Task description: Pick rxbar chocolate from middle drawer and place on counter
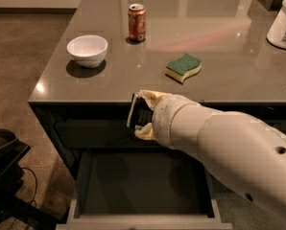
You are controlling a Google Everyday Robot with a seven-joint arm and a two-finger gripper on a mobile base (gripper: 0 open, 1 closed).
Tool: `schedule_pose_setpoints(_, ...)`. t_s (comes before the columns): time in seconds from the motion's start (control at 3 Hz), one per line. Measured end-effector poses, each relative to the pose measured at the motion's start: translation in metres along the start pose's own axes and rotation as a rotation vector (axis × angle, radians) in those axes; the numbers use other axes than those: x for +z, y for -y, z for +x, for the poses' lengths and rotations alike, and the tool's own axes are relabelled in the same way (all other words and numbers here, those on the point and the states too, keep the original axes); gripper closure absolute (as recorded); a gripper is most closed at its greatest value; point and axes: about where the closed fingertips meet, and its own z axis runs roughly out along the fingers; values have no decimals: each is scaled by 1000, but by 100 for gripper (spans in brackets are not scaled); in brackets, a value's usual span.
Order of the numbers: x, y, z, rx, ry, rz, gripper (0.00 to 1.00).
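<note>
My gripper (144,113) is shut on the rxbar chocolate (138,111), a flat black wrapper held upright between the pale fingers (150,97). It is raised in front of the counter's front edge, above the open middle drawer (138,181), whose dark floor shows nothing on it. The counter (133,71) is a glossy grey-brown slab just behind and above the gripper. My white arm (229,147) reaches in from the lower right and hides the right side of the closed drawer above the open one.
On the counter stand a white bowl (87,50) at the left, a red soda can (137,22) behind it, a green-and-yellow sponge (183,67) in the middle and a white jug (284,23) at the far right. A dark object (1,162) sits on the floor at the left.
</note>
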Motion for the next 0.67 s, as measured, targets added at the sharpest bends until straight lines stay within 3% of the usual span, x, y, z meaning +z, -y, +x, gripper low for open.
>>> schedule_pose_setpoints(0.33,0,0,0,0,0,0,100)
schedule_pose_setpoints(0.67,19,20,-2,-46,45,-8,100)
